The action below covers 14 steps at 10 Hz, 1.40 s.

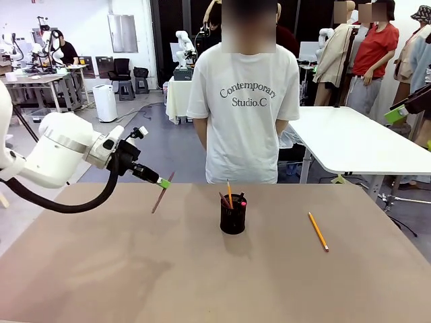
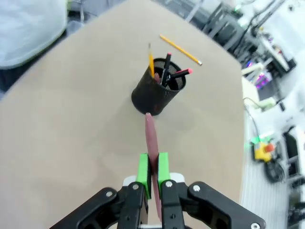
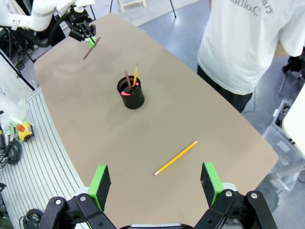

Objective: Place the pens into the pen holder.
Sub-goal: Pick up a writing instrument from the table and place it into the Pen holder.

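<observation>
Left wrist view: the left gripper (image 2: 152, 164) has its green pads (image 2: 143, 167) clamped on the reddish-brown pen (image 2: 151, 136). The pen sticks out above and below the fingertips, its long axis roughly square to the fingers. Straight ahead of the fingers stands the pen holder (image 2: 155, 98), upright on the table (image 2: 57, 143), with its open mouth facing up. The front view shows the held pen tilted and hanging in the air, clear of the tabletop and apart from the cup's side, so there is a gap to cross.

As I judge it, the move turns on this line-up. The cup lies ahead of the fingers, off the pen's axis, and the pen must be carried forward, brought over the rim and tipped more upright before release.

Pens already stand in the mouth. A standing pencil (image 2: 151, 64) leans at the side nearer the fingers, and a black pen (image 2: 178, 74) with a pink tip leans across the far side, with another reddish stick between them. They could catch the incoming tip.

Beyond the holder, a loose pencil (image 2: 180, 49) lies flat on the table, well apart from the left fingers. It is far nearer the right gripper (image 3: 155, 177), whose fingers are spread wide with nothing between them, high above the table. The loose pencil lies just ahead of them at a slant. A person (image 1: 242, 101) stands past the far edge.
</observation>
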### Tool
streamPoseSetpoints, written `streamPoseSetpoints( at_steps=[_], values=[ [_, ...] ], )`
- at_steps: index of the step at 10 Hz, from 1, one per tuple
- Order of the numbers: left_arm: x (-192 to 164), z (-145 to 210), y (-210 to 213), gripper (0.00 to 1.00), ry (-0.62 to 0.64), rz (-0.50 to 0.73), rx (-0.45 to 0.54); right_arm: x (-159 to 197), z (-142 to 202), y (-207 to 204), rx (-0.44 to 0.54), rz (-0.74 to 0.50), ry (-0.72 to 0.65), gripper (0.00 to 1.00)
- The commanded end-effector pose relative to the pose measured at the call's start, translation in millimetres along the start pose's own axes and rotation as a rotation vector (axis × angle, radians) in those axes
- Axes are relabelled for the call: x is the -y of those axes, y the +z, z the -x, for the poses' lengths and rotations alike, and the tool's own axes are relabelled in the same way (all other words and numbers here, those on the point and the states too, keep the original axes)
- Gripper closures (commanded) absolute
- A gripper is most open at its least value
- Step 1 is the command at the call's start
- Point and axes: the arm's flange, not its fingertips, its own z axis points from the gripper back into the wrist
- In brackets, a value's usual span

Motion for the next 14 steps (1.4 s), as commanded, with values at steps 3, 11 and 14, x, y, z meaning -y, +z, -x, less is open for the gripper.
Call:
streamPoseSetpoints(
  at_steps=[3, 11, 14],
  values=[
    [5, 14, 0, 1.00, -0.176, 0.111, 0.193, 0, -1, 1, 0.003, -0.001, 0.003, 0.00],
    [22, -2, -45, 1.00, -0.522, 0.270, 0.277, 0, -1, 1, 0.003, -0.001, 0.003, 0.00],
    [38, -15, -62, 1.00, -0.604, 0.304, 0.471, 0, -1, 1, 0.003, -0.001, 0.003, 0.00]
  ],
)
